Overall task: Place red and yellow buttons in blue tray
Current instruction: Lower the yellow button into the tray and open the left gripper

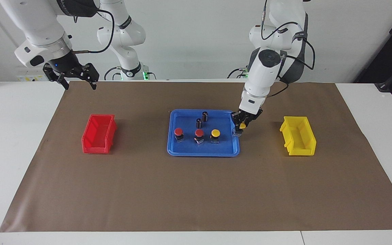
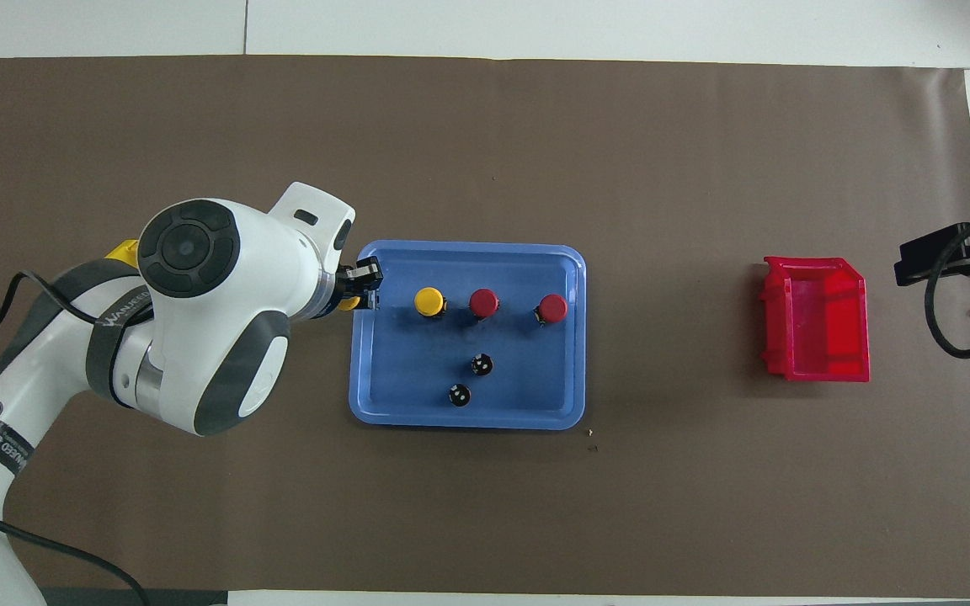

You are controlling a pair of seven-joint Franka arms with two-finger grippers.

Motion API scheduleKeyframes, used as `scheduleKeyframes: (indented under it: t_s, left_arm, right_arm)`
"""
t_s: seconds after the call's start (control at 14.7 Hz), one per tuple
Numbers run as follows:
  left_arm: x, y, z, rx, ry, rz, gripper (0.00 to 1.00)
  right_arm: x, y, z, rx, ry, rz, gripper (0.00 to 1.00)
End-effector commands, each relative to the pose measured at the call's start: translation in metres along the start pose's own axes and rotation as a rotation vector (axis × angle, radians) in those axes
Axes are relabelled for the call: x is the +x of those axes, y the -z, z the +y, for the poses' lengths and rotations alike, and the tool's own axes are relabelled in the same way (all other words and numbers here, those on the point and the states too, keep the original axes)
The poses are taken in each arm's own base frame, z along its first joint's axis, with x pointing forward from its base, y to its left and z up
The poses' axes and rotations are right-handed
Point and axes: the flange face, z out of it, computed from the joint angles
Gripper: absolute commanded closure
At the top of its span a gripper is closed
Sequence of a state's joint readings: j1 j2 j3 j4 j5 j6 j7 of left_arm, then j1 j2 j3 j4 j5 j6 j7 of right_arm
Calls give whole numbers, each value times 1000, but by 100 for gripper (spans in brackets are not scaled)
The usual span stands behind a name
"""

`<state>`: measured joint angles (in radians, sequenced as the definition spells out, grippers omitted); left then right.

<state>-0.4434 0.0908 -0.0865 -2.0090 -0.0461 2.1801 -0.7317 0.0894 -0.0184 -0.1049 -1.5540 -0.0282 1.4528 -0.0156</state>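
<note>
While three buttons sat in the blue tray (image 1: 203, 151), two red (image 1: 178, 131) (image 1: 199, 133) and one yellow (image 1: 215, 132), the left hand (image 1: 241, 127) gripped a fourth, yellow button (image 1: 242, 126) over its rim. The right hand (image 1: 77, 80) waited open.

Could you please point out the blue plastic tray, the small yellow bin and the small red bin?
Blue plastic tray (image 1: 202, 149): facing view, bare floor.
Small yellow bin (image 1: 305, 147): facing view, outer wall.
Small red bin (image 2: 822, 368): overhead view, wall.

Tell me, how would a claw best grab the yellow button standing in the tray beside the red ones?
Probably from straight above, fingers closing on the dark blocky base under the yellow button's cap: it stands upright, and the red button beside it leaves little room.
</note>
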Motion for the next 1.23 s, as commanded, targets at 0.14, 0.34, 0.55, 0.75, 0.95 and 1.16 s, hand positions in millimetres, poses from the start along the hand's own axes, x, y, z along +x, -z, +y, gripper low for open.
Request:
scheduleKeyframes:
  t_s: [0.14, 0.34, 0.55, 0.75, 0.95, 1.16]
  left_arm:
    - [-12, -30, 1, -8, 14, -13, 98]
    - [-12, -46, -2, -17, 16, -3, 97]
    - [-13, -46, -1, -18, 17, -2, 97]
    - [-11, -51, 0, -21, 19, 2, 94]
    - [-10, -52, 0, -26, 19, 7, 63]
    - [-10, -53, 0, -25, 25, 6, 43]
  right_arm:
    - [-10, 0, 7, 11, 20, -14, 0]
    - [-14, 0, 7, 12, 27, -32, 0]
    - [-18, 3, 8, 12, 29, -28, 0]
    - [-17, 3, 12, 13, 78, -17, 0]
    - [-17, 3, 21, 14, 61, -9, 0]
    - [-17, 4, 19, 13, 59, -8, 0]
